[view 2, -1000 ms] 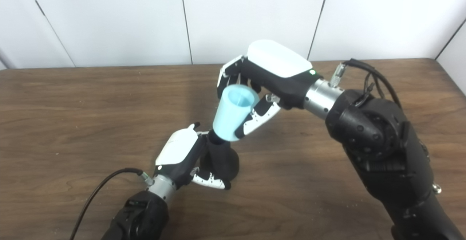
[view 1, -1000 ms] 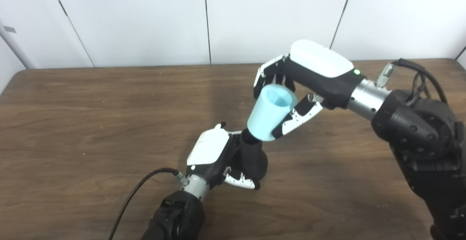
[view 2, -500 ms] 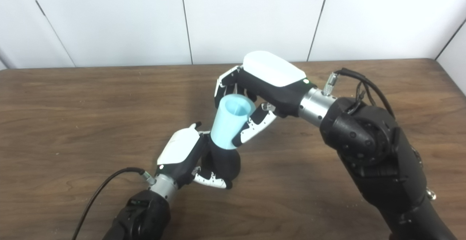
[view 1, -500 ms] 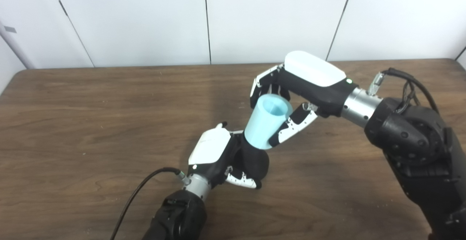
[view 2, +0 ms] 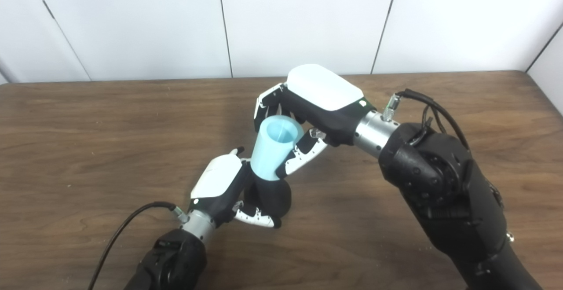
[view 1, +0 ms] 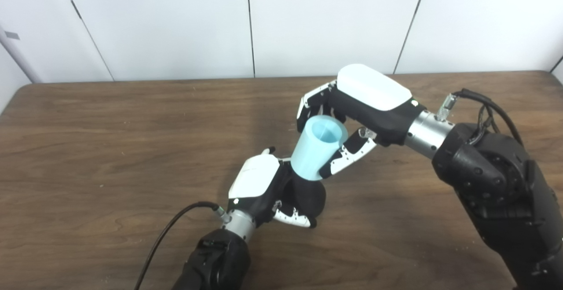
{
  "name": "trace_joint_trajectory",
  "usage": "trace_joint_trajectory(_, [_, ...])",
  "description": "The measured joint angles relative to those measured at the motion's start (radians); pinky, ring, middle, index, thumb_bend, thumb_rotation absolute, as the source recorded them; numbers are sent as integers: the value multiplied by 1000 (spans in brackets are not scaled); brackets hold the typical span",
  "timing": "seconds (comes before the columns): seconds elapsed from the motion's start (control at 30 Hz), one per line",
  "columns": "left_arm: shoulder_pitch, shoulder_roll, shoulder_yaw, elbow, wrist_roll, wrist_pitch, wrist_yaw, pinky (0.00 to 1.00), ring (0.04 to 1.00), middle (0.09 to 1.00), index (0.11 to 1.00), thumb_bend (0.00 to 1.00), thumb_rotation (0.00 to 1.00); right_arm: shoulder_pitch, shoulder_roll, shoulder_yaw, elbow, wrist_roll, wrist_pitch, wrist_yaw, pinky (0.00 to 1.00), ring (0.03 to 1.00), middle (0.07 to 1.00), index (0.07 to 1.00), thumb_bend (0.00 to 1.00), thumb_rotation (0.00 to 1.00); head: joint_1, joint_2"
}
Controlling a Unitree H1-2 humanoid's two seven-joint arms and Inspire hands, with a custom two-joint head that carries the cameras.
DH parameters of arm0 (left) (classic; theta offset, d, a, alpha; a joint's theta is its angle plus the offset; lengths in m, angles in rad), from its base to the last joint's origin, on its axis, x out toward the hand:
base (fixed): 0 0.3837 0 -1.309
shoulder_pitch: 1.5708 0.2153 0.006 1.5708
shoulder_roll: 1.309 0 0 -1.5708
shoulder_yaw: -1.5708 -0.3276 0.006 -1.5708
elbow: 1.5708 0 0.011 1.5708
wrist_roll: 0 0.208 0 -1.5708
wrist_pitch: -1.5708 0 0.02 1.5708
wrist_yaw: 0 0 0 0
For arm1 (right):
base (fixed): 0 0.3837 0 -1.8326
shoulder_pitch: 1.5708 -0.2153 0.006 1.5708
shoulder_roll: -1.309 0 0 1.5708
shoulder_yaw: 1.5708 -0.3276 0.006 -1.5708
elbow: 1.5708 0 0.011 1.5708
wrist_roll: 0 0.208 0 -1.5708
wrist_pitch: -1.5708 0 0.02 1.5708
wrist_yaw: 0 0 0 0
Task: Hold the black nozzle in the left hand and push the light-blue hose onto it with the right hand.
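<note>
My left hand is shut on the black nozzle, holding it upright just above the brown table. My right hand is shut on the light-blue hose, a short wide tube tilted with its open end facing up. The hose's lower end sits over the nozzle's narrow top and hides it. The same scene shows in the right eye view, with the hose on the nozzle.
A black cable runs from my left wrist toward the front edge. White wall panels stand behind the table's far edge. My right forearm fills the right side.
My right hand has moved down and to the left with the hose, sliding it further over the nozzle's top. My left hand has stayed nearly still.
</note>
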Motion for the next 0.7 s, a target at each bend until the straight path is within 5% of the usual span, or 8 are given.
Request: trace_joint_trajectory(0.7, [-3, 0, -3, 0, 0, 9, 0, 1000, 723, 494, 485, 524, 0, -49, 0, 29, 62, -12, -55, 34, 307, 432, 519, 518, 496, 0, 2, 14])
